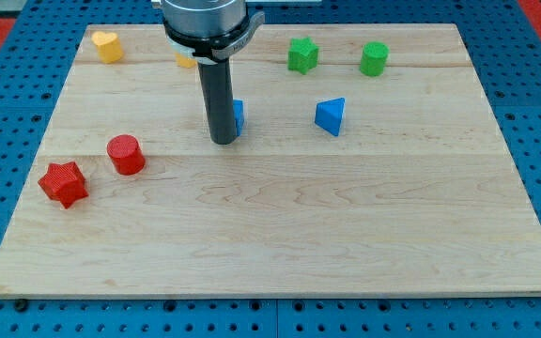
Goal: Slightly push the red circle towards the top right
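Note:
The red circle, a short cylinder, stands at the view's left, just up and right of a red star. My tip rests on the board near the middle top, well to the right of the red circle and apart from it. The rod hides most of a blue block right behind it; its shape cannot be made out.
A blue triangle lies right of the rod. A green star and a green cylinder sit at the top right. A yellow heart sits top left. Another yellow block is mostly hidden by the arm.

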`<move>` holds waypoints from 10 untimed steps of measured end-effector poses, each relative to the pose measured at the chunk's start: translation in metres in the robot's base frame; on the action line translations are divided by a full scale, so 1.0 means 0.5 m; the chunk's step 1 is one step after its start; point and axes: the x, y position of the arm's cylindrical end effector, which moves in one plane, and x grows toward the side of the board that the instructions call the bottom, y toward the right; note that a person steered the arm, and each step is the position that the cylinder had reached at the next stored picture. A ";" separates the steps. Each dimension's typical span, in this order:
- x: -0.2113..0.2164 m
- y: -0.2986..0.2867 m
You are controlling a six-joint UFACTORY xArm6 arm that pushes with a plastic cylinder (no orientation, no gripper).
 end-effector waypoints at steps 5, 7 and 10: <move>0.137 -0.256; 0.095 -0.293; 0.108 -0.261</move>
